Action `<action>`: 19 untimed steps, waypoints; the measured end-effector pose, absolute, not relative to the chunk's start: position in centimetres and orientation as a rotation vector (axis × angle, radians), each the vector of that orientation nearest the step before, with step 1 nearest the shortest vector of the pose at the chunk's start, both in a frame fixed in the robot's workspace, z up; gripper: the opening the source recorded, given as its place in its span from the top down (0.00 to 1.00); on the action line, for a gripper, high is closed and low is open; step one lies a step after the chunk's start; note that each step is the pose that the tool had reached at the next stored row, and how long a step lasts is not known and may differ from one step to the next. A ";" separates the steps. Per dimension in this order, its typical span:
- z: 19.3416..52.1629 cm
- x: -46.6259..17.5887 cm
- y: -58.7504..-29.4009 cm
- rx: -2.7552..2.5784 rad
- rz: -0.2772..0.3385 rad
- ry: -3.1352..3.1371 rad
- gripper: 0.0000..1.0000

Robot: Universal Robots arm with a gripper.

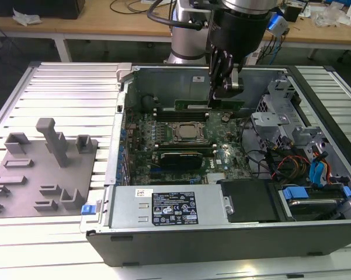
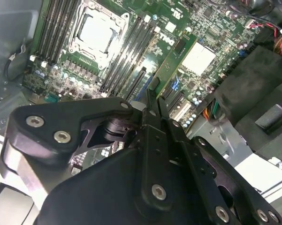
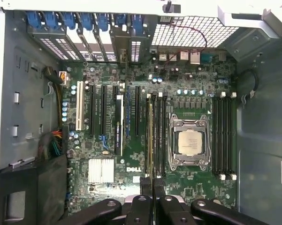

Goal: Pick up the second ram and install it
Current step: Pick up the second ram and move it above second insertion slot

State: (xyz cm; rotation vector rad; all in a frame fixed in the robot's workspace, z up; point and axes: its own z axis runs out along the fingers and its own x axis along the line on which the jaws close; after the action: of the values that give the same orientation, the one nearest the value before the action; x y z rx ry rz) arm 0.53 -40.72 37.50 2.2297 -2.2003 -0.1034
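One gripper [image 1: 216, 98], fingers clamped tight on the second ram [image 1: 190, 105], holds it lengthwise over the mobo's black slots [image 3: 160, 136] beside the CPU socket [image 3: 190, 142], inside open PC case [image 1: 222, 240].

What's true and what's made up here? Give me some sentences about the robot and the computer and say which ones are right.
1. The gripper is pinching the second ram, a green stick. True.
2. The computer case is shut with a lid. False: it is open and the motherboard shows.
3. The grey tray lies at the exterior view's left of the case. True.
4. The green stick lies in the grey tray. False: it is in the gripper, above the motherboard.
5. A big fan covers the CPU socket. False: its silver chip is bare.
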 end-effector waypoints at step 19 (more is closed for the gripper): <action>35.4 0.6 -38.4 2.230 -0.105 -2.201 0.87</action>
State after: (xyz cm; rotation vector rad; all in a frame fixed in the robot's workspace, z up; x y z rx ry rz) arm 0.60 -38.39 35.43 2.2301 -2.2008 -0.1047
